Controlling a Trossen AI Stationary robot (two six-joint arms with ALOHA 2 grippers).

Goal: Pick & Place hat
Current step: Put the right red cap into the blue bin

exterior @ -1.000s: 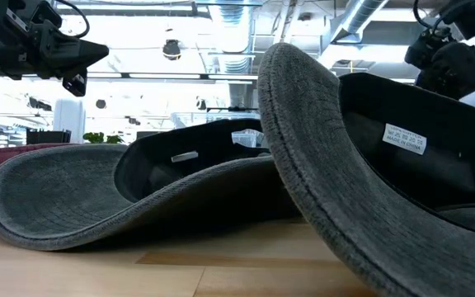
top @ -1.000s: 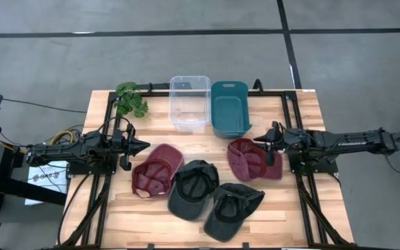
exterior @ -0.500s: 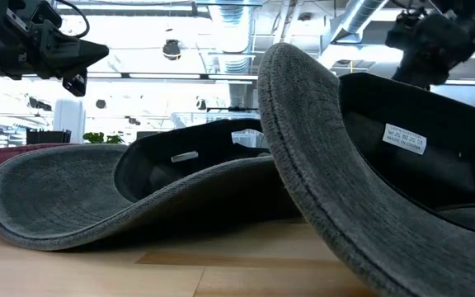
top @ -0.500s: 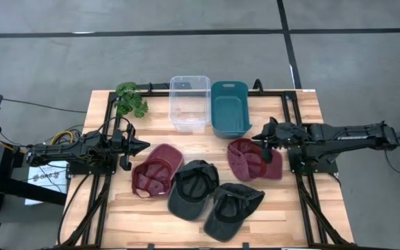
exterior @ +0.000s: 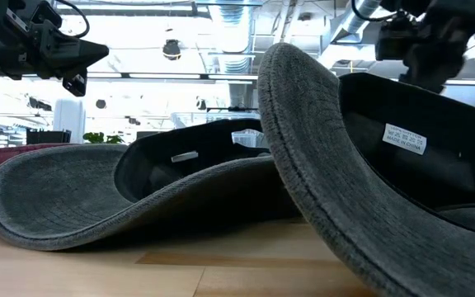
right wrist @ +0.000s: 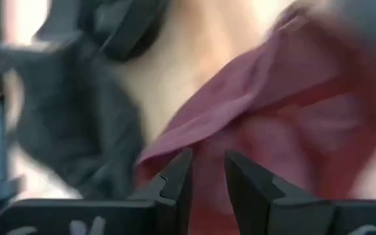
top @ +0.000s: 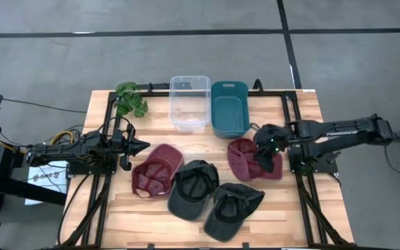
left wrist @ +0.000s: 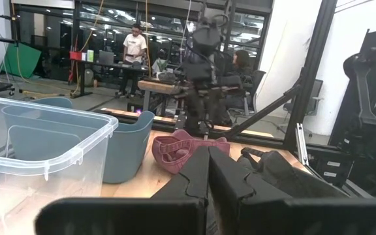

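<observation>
High view: four hats on the table; the right gripper (top: 264,151) hovers over the right maroon hat (top: 245,160), near the teal bin (top: 229,107). Nothing binned yet.
Left wrist view: left gripper (left wrist: 207,171) clenched, idle at the table's left.
Right wrist view: fingers (right wrist: 175,177) slightly parted, empty, above maroon fabric.

2 bins (top: 190,103) behind 4 hats (top: 193,189); plant (top: 130,99) prob. far-left corner

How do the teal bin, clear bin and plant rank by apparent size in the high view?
1. Teal bin and clear bin look about alike, so I will not rank them.
2. Plant, clearly the smallest.
</observation>
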